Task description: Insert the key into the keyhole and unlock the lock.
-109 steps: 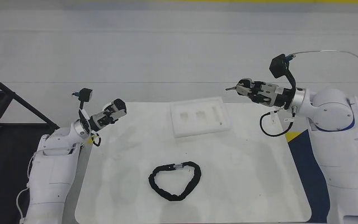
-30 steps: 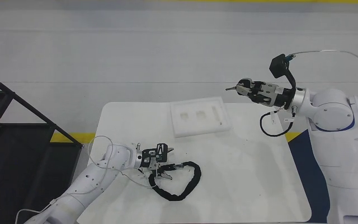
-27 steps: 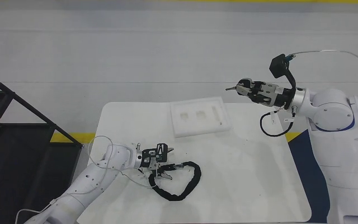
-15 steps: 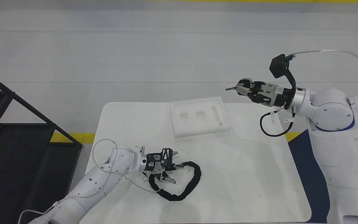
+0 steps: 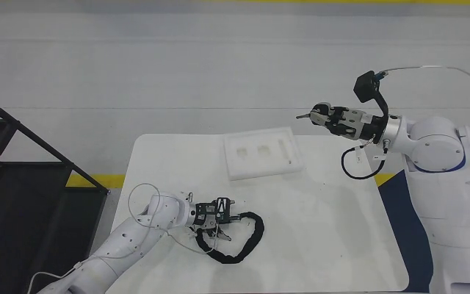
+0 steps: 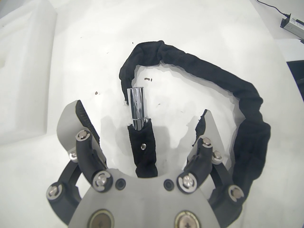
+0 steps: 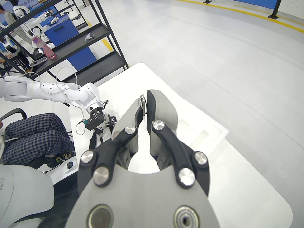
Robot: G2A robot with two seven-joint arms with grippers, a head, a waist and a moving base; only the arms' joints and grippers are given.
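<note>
Well, from the top view my left gripper [image 5: 220, 214] sits low over the white table [image 5: 330, 220], at the end of the black fabric-sleeved chain lock [image 5: 246, 239] nearest my left side. The lock lies in a loop on the near half of the table. My right gripper [image 5: 312, 115] hangs in the air toward the table's far right, well apart from the lock and beyond the white foam tray with moulded pockets [image 5: 262, 152]. The small metal key [image 5: 299, 116] pokes out of its tips.

Left wrist view: my left jaws stand wide open, one finger on each side of the lock's shiny chrome cylinder [image 6: 136, 106], neither pad touching it. The cylinder juts from a black sleeve end that runs back under my palm, and the rest of the chain curls round outside one finger. (I cannot tell which face carries the keyhole.)

Right wrist view: my right jaws are closed on the key, pinching it only at the very tips of the pads.

What worries me: if my left closes too far back, I clamp soft sleeve rather than chrome, and the barrel could roll or swivel when the key pushes in. The thin tip-hold could let the key twist or slip under turning load. The chain's weight may also drag the barrel off line.
</note>
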